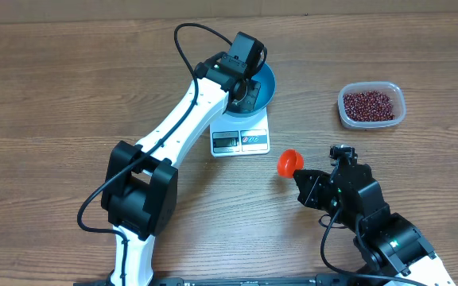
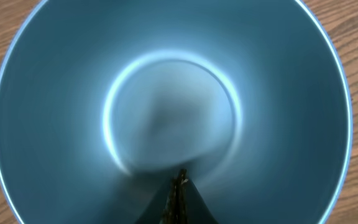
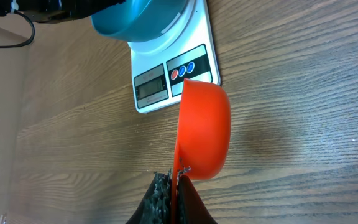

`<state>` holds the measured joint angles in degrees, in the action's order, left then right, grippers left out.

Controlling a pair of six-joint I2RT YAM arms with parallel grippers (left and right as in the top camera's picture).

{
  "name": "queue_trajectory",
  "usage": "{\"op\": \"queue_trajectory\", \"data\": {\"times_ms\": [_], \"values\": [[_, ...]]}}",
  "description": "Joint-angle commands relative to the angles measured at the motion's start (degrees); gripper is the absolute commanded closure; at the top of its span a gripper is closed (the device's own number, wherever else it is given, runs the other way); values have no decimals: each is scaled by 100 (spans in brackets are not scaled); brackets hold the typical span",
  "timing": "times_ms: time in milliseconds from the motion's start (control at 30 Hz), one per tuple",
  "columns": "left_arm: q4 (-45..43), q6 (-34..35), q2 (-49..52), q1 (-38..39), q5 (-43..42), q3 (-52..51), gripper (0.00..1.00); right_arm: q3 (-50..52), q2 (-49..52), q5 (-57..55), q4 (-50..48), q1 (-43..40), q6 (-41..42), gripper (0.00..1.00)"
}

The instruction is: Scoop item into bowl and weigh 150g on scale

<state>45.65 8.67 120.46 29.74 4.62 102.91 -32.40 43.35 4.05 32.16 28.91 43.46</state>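
From above: the left gripper (image 1: 250, 90) is down inside the blue bowl (image 1: 268, 83), which sits on the white scale (image 1: 241, 141) mid-table. Over to the right, the beans (image 1: 368, 103) lie heaped in a clear tub (image 1: 343, 112), well apart from the scale. The right gripper (image 1: 298, 173) is clamped on an orange scoop (image 1: 289, 162), just beside the scale's display end.

Left wrist now: fingers pressed tight together over the bowl's bare blue floor (whether they pinch the wall, I cannot tell).

Right wrist: the scoop is held edge-on by a thin tab between closed fingers, with the scale and bowl beyond it on the wooden table (image 3: 303, 93).
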Motion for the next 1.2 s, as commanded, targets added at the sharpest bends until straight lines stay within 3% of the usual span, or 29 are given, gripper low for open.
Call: {"op": "queue_trajectory", "data": {"times_ms": [0,1167], "values": [[68,52,98,13,-127,138,96,-122,-9,-50,-37,-15,-20,96],[857,-79,98,13,197,138,96,-122,-9,-48,96,-15,-20,96]]}}
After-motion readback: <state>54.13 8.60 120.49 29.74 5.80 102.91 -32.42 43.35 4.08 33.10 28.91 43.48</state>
